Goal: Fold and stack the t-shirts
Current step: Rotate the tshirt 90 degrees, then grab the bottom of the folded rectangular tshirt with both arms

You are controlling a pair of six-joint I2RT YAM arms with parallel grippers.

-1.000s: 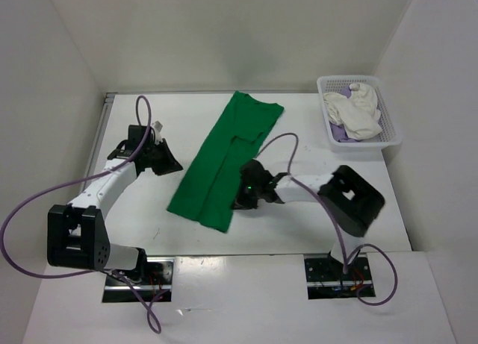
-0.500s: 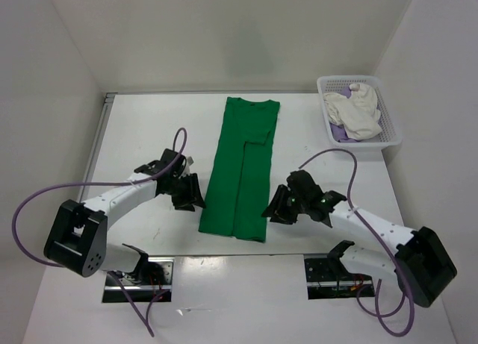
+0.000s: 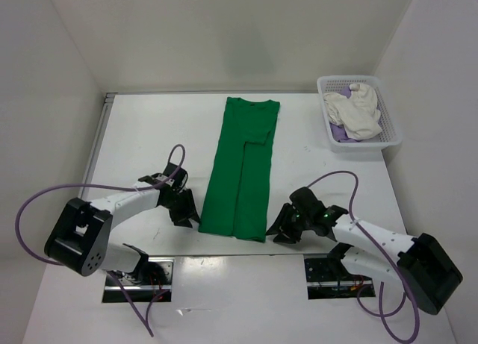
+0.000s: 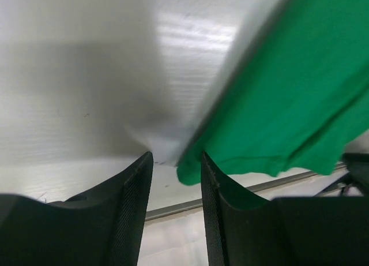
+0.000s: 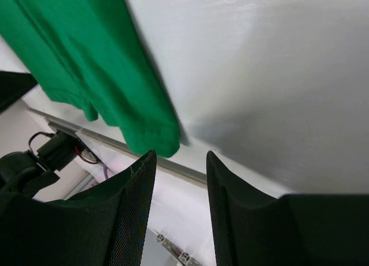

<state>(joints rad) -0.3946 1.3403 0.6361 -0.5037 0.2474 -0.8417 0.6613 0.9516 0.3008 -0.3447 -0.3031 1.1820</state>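
The green t-shirt (image 3: 240, 172) lies flat on the table, folded lengthwise into a long narrow strip, collar end far. My left gripper (image 3: 188, 213) is low at its near left corner, jaws open. In the left wrist view the green t-shirt (image 4: 288, 98) has its corner just ahead of the left gripper (image 4: 176, 157), ungripped. My right gripper (image 3: 280, 228) stands open beside the near right corner. The right wrist view shows the green t-shirt (image 5: 86, 52) with its corner by the left fingertip of the right gripper (image 5: 180, 156). The white t-shirt (image 3: 357, 110) and a lavender one (image 3: 338, 133) sit in the basket.
The white perforated basket (image 3: 393, 131) stands at the table's far right corner. White walls enclose the table (image 3: 149, 135) on three sides. The table's near edge with a metal rail (image 4: 271, 185) runs just past both grippers. Purple cables loop off each arm.
The green shirt went from lying diagonally to straight. The right gripper let it go and opened, the left opened too, and both arms moved to the shirt's near corners.
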